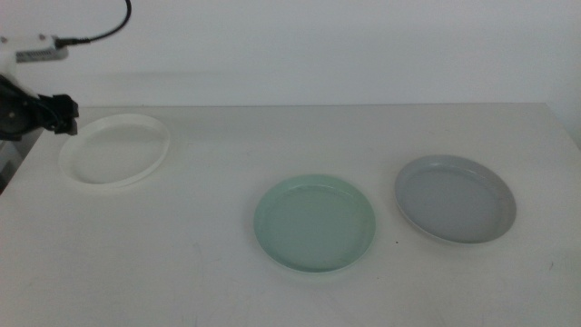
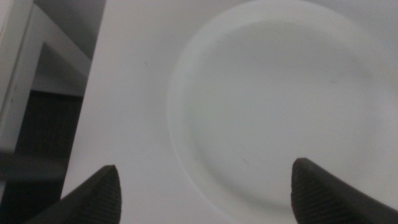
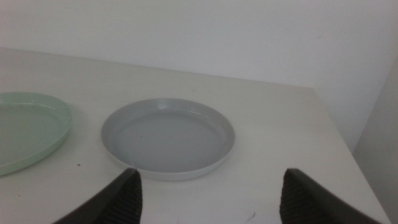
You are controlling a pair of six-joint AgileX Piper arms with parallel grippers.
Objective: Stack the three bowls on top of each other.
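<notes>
White table (image 1: 227,282) bears white bowl (image 1: 115,150), mint bowl (image 1: 314,223), grey bowl (image 1: 455,199)

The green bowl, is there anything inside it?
No, the green bowl is empty, like the grey bowl and the white bowl. What lies under it is hidden.

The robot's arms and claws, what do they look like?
The left gripper is dark, blocky, with a black cable curling above a white part. Up close it shows two dark, blunt, matte tips. The right gripper looks alike.
</notes>
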